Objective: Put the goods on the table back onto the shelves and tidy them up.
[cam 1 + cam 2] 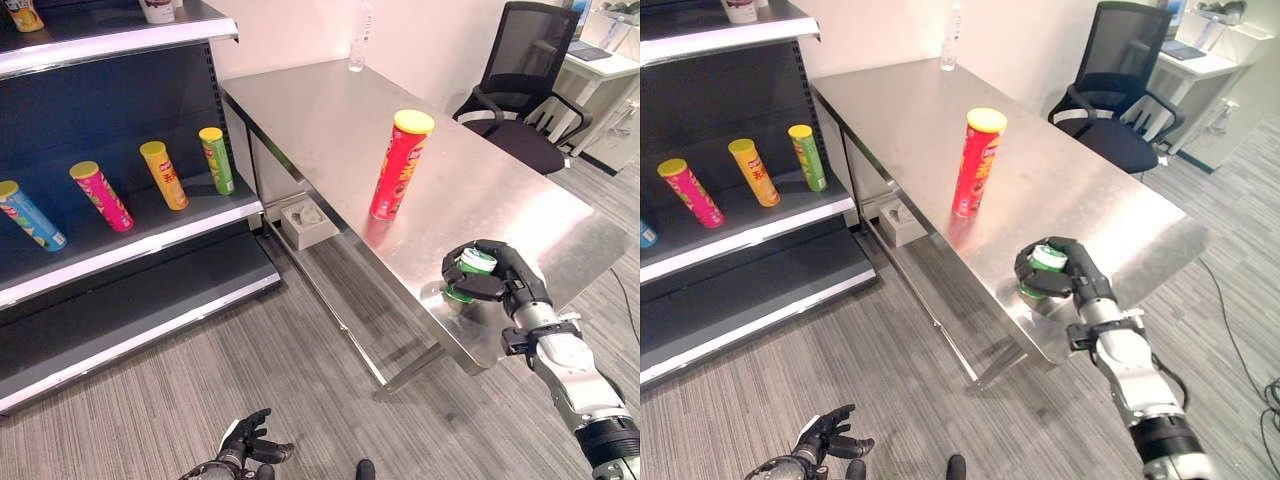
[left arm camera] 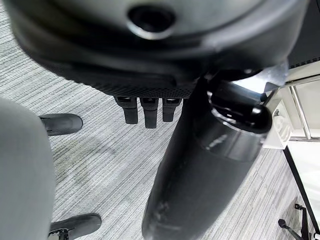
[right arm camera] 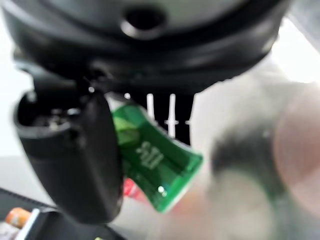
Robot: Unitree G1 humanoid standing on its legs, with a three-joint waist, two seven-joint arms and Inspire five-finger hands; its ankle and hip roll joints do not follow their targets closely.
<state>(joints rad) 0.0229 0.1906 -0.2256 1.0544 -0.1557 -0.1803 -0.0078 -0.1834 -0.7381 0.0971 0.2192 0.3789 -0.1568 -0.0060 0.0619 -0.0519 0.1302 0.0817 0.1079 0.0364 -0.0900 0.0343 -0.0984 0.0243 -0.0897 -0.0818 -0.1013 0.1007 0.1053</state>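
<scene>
Right robot hand grips green can (near table edge).

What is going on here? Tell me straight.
The robot's right hand is curled round a small green can at the near corner of the steel table. A tall red tube with a yellow lid stands upright mid-table. The left hand hangs low over the carpet. Four tubes stand on the dark shelf.

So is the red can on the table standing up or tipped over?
Upright. The red can stands on its base on the table, yellow lid up, apart from the right hand, which grips a green can.
</scene>
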